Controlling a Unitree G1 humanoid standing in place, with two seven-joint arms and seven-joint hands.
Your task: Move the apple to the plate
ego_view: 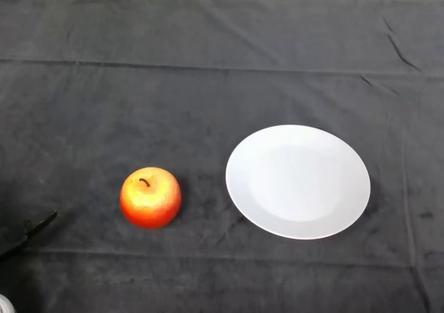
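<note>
My hand (28,230) barely shows left of the apple (150,197); grip unclear. I fear nudging it so it rolls away from the plate (298,219).

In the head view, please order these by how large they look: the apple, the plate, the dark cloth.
1. Cloth: it fills nearly the whole view.
2. Plate: far smaller than the cloth, clearly wider than the apple.
3. Apple: the smallest. It lies about as near to the camera as the plate, so this ranking looks safe.
</note>
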